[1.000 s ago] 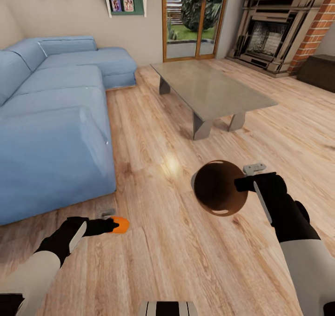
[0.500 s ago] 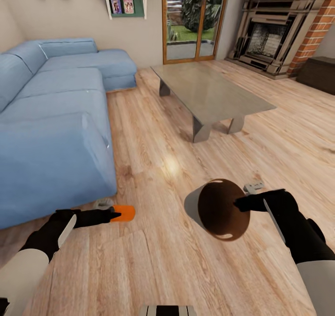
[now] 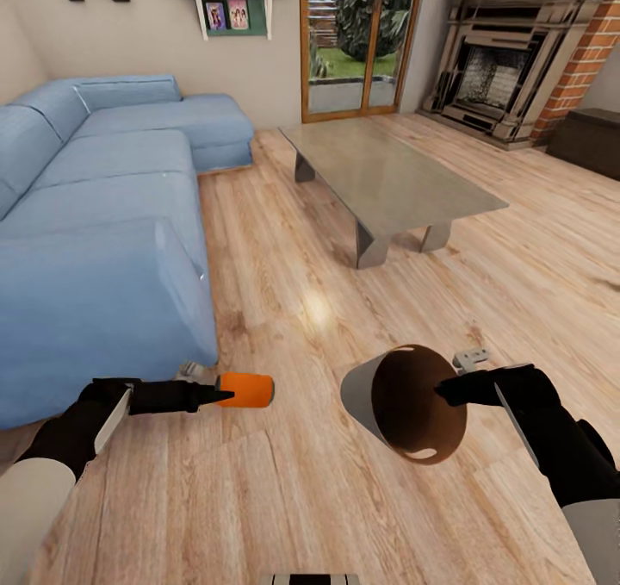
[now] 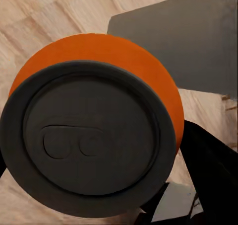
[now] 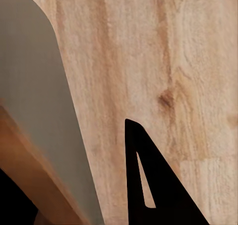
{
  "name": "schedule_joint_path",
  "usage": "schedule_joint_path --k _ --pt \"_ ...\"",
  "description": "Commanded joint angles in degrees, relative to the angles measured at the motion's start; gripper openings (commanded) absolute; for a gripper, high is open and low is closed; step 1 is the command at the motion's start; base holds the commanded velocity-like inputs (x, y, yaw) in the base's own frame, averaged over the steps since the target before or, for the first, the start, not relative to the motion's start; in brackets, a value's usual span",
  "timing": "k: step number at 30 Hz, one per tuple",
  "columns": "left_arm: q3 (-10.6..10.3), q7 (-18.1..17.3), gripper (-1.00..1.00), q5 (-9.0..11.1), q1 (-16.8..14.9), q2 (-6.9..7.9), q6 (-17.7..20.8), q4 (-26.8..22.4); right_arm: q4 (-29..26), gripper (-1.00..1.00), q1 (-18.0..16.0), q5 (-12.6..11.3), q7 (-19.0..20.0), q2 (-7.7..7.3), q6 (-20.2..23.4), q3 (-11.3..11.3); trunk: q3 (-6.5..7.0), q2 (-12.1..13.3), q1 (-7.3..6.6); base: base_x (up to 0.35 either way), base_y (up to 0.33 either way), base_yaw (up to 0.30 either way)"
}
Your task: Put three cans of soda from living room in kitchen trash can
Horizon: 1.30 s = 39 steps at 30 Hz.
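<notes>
In the head view my left gripper is shut on an orange can of soda, held lying level above the floor and pointing right. The left wrist view looks onto the can's grey top, with the bin's grey wall behind it. My right gripper is shut on the rim of the tash can, which hangs tilted, its brown inside facing away from the can and toward the camera. A short gap separates can and bin. The right wrist view has the bin's wall and one dark finger over floorboards.
A blue sofa runs along the left, close to my left arm. A glass coffee table stands ahead, with the brick fireplace and a dark bench at the back right. Bare wooden floor lies beneath both arms.
My left gripper has carried the orange can rightward toward the bin. The right gripper has lowered the bin and turned its mouth more to the right. The view has shifted slightly.
</notes>
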Motion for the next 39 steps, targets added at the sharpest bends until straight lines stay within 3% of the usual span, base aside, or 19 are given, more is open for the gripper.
schedule_joint_path --k 1,3,9,12,14,16,21,24,30,32,34,37,39 --pt "-0.03 -1.35 -1.0 -0.12 0.03 0.16 -0.08 -0.3 -0.01 -1.0 -0.01 -1.25 0.4 0.03 0.2 0.1 0.19 0.42 -0.23 0.0 0.0 0.0" --pt "-0.07 -5.26 -1.0 -0.11 0.02 0.61 -0.12 -1.89 0.45 -1.0 0.0 -1.26 0.1 0.1 0.18 0.27 0.55 1.22 -0.67 0.0 0.0 0.0" --pt "0.03 -10.04 -1.0 -0.07 0.01 1.25 -0.15 -5.32 2.55 -1.0 -0.05 -1.11 -0.38 0.38 0.12 1.26 0.73 1.62 -0.88 0.0 0.0 0.0" --pt "0.47 -14.33 -1.0 0.0 0.01 1.33 -0.11 -7.6 3.89 -1.0 -0.07 -1.09 -1.36 0.51 0.16 1.86 0.73 1.62 -0.88 0.0 0.0 0.0" --pt "0.67 -18.42 -1.0 0.05 0.01 1.39 -0.04 -10.38 5.58 -1.0 -0.13 -1.13 -5.02 1.98 0.24 2.21 0.73 1.62 -0.88 0.0 0.0 0.0" --pt "0.68 -19.43 -1.0 0.06 0.03 1.38 0.2 -11.8 6.78 -1.0 -0.18 -1.15 -7.62 3.43 0.3 2.34 0.73 1.62 -0.88 0.0 0.0 0.0" --pt "0.58 -19.43 -1.0 0.1 0.02 1.24 0.96 -16.57 8.16 -1.0 -0.29 -1.17 -10.61 6.18 0.41 3.23 0.73 1.62 -0.88 0.0 0.0 0.0" --pt "0.35 -19.43 -1.0 -0.02 0.01 0.88 3.84 -20.53 8.62 -1.0 -0.43 -1.17 -12.09 7.39 0.69 5.59 0.73 1.62 -0.88 0.0 0.0 0.0" --pt "0.02 -16.63 -1.0 -0.16 0.01 0.61 6.24 -21.88 8.88 -1.0 -0.59 -1.16 -14.93 10.73 0.99 7.06 0.73 1.62 -0.88 0.0 0.0 0.0" --pt "-2.14 -12.95 -1.0 -0.18 -0.02 -0.46 7.22 -22.02 9.6 -1.0 -0.62 -1.17 -16.66 12.43 1.03 7.8 0.73 1.62 -0.88 0.0 0.0 0.0" --pt "-7.01 -8.33 -1.0 -0.21 -0.04 -1.81 8.24 -22.01 10.06 -1.0 -0.67 -1.17 -17.61 13.27 1.05 8.36 0.73 1.62 -0.88 0.0 0.0 0.0" --pt "-8.77 -5.71 -1.0 -0.26 -0.04 -2.15 8.49 -21.87 10.2 -1.0 -0.68 -1.17 -17.83 13.46 1.06 8.51 0.73 1.62 -0.88 0.0 0.0 0.0" --pt "-11.01 -2.21 -1.0 -0.21 -0.06 -2.48 8.75 -21.97 10.31 -1.0 -0.69 -1.17 -17.99 13.58 1.06 8.61 0.73 1.62 -0.88 0.0 0.0 0.0"
